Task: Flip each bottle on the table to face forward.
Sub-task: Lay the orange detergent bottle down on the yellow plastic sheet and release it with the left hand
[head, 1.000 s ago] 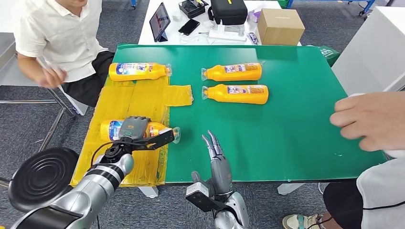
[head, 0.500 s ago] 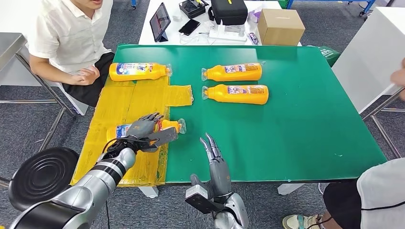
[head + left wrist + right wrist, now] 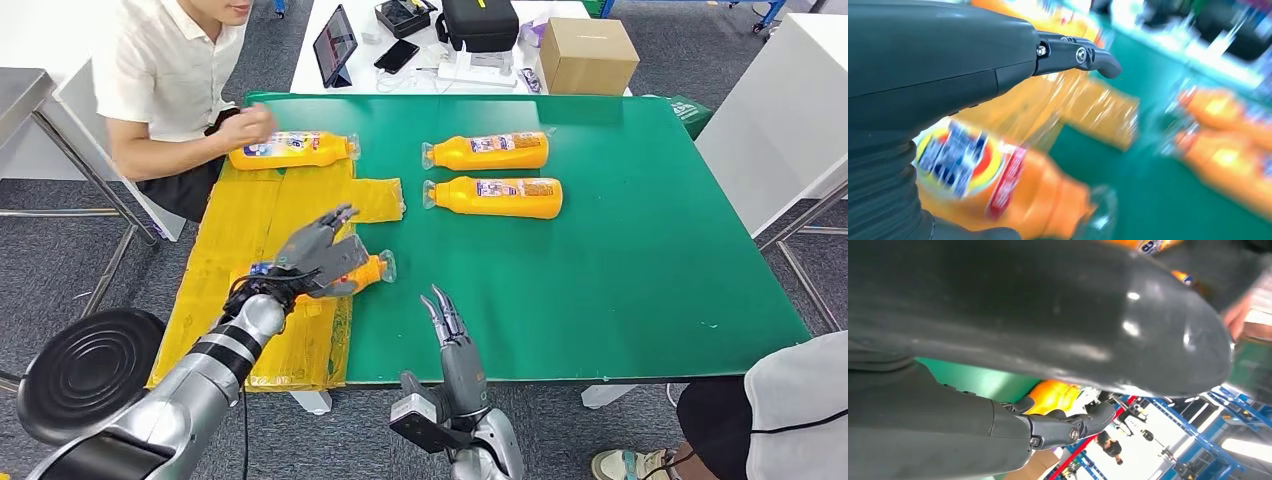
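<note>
On the yellow sheet [image 3: 260, 215] at the near left of the green bench [image 3: 600, 260], the left robot hand [image 3: 318, 255] hovers over the nearest bottle [image 3: 365, 270] with fingers spread wide and holding nothing, probably because it has let the bottle go. This orange bottle lies on its side, clear cap toward the green part, with a blue, yellow and red label facing up. The right robot hand [image 3: 447, 325] waits at the near edge, fingers straight and together, empty. Three other bottles lie farther away; a person's hand passes over one.
</note>
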Controlling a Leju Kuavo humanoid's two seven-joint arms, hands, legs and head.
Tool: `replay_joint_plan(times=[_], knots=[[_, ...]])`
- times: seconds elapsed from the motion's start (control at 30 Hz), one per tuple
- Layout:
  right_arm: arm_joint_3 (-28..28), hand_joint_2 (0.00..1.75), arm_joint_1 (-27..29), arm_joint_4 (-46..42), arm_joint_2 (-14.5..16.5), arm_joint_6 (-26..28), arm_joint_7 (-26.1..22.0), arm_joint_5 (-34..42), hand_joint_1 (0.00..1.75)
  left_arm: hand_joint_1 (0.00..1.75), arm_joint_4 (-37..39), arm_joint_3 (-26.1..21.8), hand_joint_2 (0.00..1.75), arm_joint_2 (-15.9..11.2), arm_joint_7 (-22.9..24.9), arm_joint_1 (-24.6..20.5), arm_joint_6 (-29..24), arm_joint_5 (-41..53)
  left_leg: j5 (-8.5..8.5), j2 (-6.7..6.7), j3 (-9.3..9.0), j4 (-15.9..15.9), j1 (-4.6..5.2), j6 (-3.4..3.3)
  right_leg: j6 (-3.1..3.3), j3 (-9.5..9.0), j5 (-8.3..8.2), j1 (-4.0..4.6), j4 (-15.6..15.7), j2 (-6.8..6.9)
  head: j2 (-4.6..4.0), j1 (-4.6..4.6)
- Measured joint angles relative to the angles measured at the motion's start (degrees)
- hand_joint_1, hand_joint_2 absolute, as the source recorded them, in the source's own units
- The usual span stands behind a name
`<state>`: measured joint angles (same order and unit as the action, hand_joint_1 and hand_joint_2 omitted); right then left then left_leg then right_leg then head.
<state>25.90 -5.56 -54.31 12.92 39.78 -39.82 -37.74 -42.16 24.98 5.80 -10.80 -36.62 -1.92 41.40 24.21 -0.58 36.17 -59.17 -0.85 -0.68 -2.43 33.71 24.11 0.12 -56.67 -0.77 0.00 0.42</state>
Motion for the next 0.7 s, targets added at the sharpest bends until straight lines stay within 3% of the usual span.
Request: replay_joint_plan(times=[0.2,0.4,0.53,0.7], knots=[[-2.8,0.00,2.3,-1.7,0.2,0.1,0.0,-2.9,0.00,0.00,-17.3,0.7,1.75,-2.1,-4.1,9.4,-5.6,-11.3,0.03,0.02,0.10,0.0,0.00,0.02,0.01,0.12,0.03,0.00,0.0,-0.01,0.00,-0.01],[-5.4,0.00,4.7,-5.4,0.2,0.1,0.0,-3.8,0.00,0.00,-32.3,-0.1,1.75,-3.5,-8.0,20.1,-4.6,-24.7,0.04,0.02,0.20,0.0,0.00,0.02,0.03,0.25,0.05,0.00,0.0,-0.01,0.00,0.00],[-6.5,1.75,5.5,-7.6,-0.3,0.2,0.0,-2.1,0.00,0.00,-38.8,-0.8,1.75,-3.8,-8.9,24.8,-3.5,-29.8,0.03,0.01,0.20,0.0,0.00,0.01,0.03,0.26,0.04,-0.01,0.0,-0.01,0.00,0.01],[-9.4,1.75,6.3,-10.2,-0.8,0.2,0.4,-7.9,0.00,0.00,-43.2,-1.1,1.75,-4.1,-9.1,28.2,-3.2,-32.8,0.03,0.01,0.19,0.0,0.00,0.01,0.01,0.25,0.02,-0.01,0.0,0.00,0.00,-0.01]])
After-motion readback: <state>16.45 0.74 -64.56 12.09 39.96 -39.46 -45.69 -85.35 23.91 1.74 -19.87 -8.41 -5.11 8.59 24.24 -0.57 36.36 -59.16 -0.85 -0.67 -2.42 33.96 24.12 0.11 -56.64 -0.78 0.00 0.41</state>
